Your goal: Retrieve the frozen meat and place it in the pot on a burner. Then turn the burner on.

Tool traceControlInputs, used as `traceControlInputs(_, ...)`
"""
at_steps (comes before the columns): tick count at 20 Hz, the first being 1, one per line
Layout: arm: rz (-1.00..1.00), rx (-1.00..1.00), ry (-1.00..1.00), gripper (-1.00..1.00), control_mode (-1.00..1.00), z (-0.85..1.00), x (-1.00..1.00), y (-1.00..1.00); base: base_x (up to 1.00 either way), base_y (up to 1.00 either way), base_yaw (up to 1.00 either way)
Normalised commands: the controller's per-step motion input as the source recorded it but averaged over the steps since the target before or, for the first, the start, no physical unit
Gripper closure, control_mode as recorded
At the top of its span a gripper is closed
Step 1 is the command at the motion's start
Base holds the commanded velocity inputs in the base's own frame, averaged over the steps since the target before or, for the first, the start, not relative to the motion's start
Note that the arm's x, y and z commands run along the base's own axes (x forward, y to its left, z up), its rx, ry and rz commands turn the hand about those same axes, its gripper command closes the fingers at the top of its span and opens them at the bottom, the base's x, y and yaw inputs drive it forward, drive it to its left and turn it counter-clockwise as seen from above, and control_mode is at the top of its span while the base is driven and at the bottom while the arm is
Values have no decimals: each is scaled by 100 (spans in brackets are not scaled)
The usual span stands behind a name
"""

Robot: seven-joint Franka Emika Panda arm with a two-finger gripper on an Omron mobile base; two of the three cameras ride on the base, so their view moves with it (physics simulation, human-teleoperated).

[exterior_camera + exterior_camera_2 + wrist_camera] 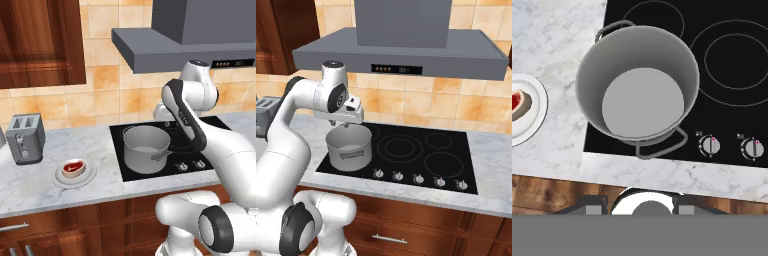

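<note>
1. The pot (639, 85) is showing grey brushed metal on its wall, with a paler, matt inside.
2. The cooktop (456, 147) under the pot is looking like glossy black glass, smooth.
3. The counter (75, 192) around the cooktop is appearing as polished white marble with grey veins.
4. The knobs (710, 145) in front of the pot are shining like silver metal.
5. The meat (73, 167), left of the pot, is looking raw and red, lying on a smooth white plate (58, 179).
6. The cabinets (421, 225) below the counter are showing glossy dark wood.

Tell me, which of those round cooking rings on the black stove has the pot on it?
The front-left burner: the pot sits on it, while the other rings on the cooktop are bare.
</note>
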Motion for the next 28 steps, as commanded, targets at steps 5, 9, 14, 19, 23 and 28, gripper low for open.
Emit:
traceControlInputs(5,5,-1,0,-100,-100,-14,-7,18,0,0,0)
traceControlInputs(9,28,-1,0,-100,-100,-22,-34,43,0,0,0)
traceControlInputs(14,27,-7,0,-100,-100,-10,-40,54,0,0,0)
traceControlInputs(19,35,-9,0,-100,-100,-13,-4,73,0,0,0)
traceControlInputs(23,38,-8,0,-100,-100,-7,0,73,0,0,0)
traceControlInputs(28,32,-4,0,-100,-100,-7,6,61,0,0,0)
